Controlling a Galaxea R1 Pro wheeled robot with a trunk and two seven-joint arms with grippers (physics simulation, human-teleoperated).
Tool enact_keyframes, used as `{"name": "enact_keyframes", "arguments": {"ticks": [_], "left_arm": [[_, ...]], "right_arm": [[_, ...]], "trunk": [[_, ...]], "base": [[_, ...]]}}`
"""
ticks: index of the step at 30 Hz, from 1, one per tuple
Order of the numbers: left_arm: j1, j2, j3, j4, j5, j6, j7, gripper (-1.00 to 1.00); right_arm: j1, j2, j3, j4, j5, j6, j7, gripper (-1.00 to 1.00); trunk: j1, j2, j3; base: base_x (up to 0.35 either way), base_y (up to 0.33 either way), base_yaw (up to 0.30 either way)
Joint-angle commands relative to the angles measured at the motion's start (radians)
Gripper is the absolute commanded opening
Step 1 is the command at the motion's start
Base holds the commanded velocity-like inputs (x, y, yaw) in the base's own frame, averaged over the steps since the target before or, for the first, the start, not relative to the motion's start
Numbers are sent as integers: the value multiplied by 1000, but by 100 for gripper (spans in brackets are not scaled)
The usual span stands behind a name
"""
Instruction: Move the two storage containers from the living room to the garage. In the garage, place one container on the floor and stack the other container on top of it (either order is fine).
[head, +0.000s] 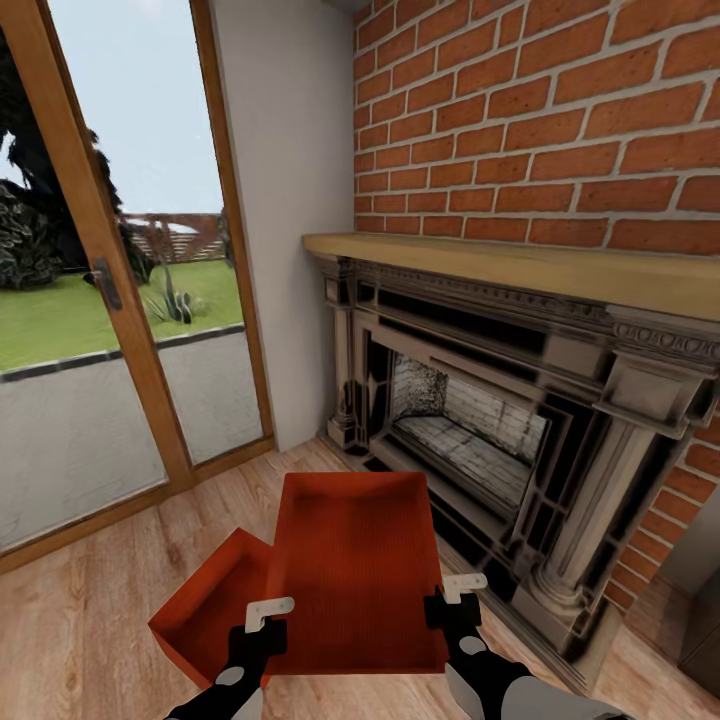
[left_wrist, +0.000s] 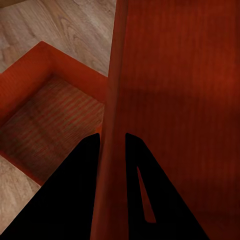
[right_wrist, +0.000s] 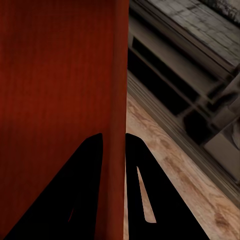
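Held container: a red-orange storage bin is raised off the wood plank floor between both arms, its open top facing the head camera and its far end tipped toward the fireplace.
Left gripper: its fingers straddle the bin's left side wall, one finger inside and one outside, pinched onto the thin wall as the left wrist view shows.
Right gripper: it does the same on the right side wall, fingers closed against it with wall between them.
Long axis: the held bin runs away from the robot toward the hearth; the two grips sit opposite each other near its near end, so the load hangs forward of the hands.
Second container: the other red-orange bin rests on the floor just left of and below the held one, nearer the left arm, open side up.
Place: the living room, by the glass doors and the brick wall.
Judgement: the carry to the garage likely comes next; both arms need to move together to keep the thin walls from slipping.
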Motion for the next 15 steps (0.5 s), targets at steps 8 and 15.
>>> {"name": "enact_keyframes", "arguments": {"ticks": [8,15], "left_arm": [[-1,6,9,-4,-13,2,9,-100],[-1,6,9,-4,-13,2,9,-100]], "right_arm": [[0,-1,-38,1,0,1,1,-100],[0,0,-38,1,1,1,1,-100]], "trunk": [[0,-1,-1],[0,-1,-1]], "base": [[0,0,0],[0,0,0]]}}
